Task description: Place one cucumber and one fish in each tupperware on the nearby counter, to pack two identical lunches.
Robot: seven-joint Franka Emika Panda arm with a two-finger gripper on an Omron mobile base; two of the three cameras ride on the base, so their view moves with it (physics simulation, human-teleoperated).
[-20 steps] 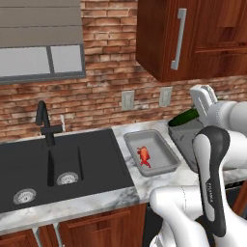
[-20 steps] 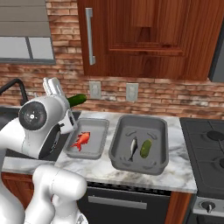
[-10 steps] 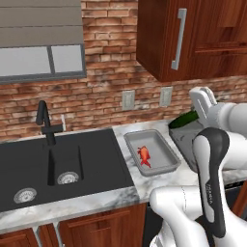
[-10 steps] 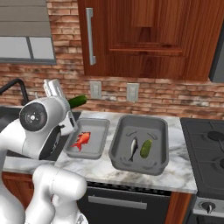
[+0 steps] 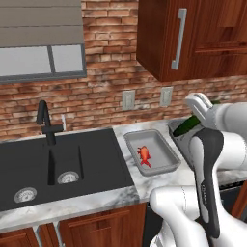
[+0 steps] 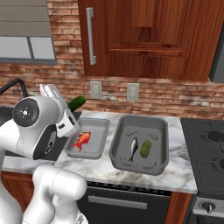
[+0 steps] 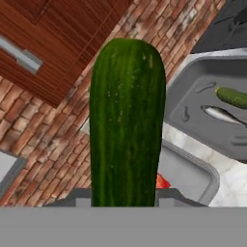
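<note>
Gripper point(image 6: 65, 106) clamped a cucumber point(image 7: 127, 120) above the smaller tupperware point(image 6: 97, 148); right base and hand views showed fish point(image 6: 133, 148) plus second cucumber point(image 6: 145, 148) in the larger tupperware point(image 6: 158, 162) beside it.

The white arm is bent at the elbow, its wrist raised. The gripper point(image 6: 65, 108) is clamped on a cucumber point(image 6: 76, 103).

Above the smaller grey rectangular tub point(image 6: 87, 139) your path is open; only the red-orange fish point(image 6: 82, 140) occupies its floor, leaving bare room alongside.
</note>
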